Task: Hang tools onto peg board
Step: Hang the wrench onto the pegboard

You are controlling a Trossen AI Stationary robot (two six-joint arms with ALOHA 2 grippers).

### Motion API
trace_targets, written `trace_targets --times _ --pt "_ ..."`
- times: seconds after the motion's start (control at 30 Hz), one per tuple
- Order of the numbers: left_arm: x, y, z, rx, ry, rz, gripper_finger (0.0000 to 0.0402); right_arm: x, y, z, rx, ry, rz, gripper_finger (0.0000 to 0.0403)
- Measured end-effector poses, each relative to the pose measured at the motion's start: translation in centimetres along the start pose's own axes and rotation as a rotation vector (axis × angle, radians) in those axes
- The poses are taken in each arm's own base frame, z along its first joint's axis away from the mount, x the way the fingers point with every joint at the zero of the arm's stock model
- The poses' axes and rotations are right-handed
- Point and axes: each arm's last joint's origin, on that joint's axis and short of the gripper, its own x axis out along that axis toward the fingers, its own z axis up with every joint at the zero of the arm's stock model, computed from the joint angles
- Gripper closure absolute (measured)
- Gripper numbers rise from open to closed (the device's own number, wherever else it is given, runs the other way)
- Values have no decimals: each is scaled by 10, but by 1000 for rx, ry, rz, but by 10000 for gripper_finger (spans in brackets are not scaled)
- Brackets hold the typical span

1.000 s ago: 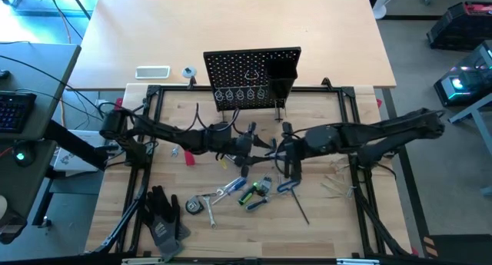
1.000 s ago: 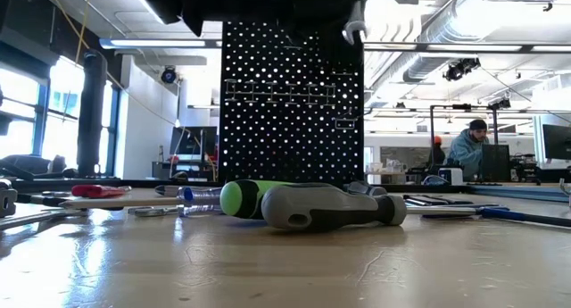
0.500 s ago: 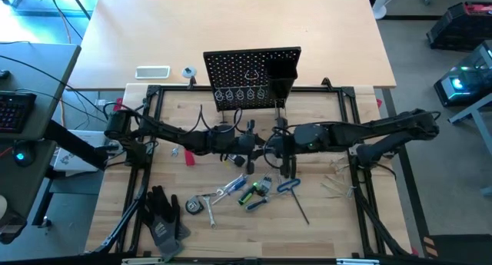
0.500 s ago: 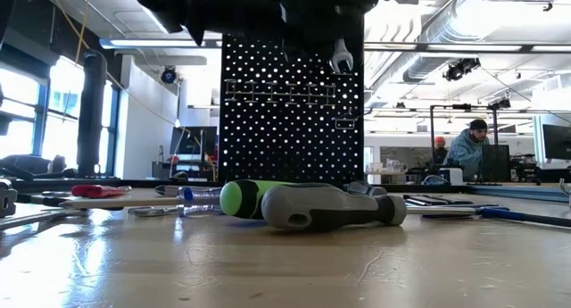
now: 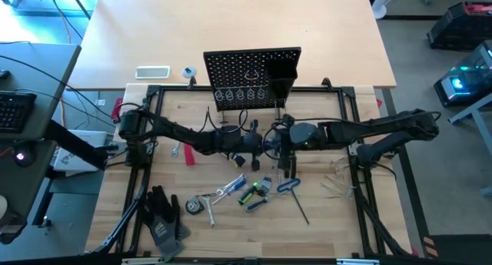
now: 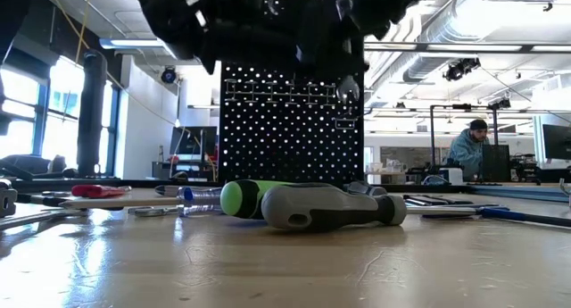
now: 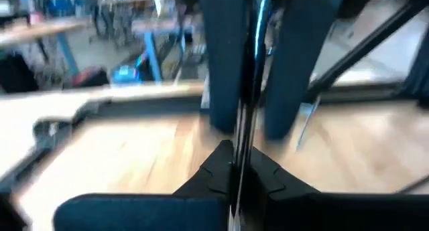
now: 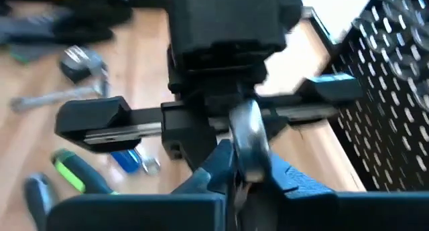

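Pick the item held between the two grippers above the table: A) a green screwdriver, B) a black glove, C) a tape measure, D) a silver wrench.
D: the right wrist view shows the wrench in the right gripper, meeting the left gripper at mid-table; the green screwdriver lies on the table.

overhead looking straight down, table-level view facing peg board (image 6: 292, 120), wrist views close-up

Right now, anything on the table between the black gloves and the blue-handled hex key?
Yes, high view: between the black gloves and blue-handled hex key lie silver wrenches and the green screwdriver.
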Motion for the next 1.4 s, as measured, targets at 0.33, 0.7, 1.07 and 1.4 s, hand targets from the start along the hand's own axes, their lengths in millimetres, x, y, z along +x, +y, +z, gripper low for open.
trace_targets --times 0.33,0.7,1.07,1.4 --pt "14 28 -45 -125 107 103 400 -2 -4 -12 45 117 -146 279" --pt "39 52 -62 -203 180 89 401 -10 -1 -17 25 130 -358 269" --pt "38 68 -64 -225 200 99 401 -62 -1 -14 41 13 -570 269" --pt "43 69 -56 -220 184 61 401 -81 2 -15 68 -33 -557 269"
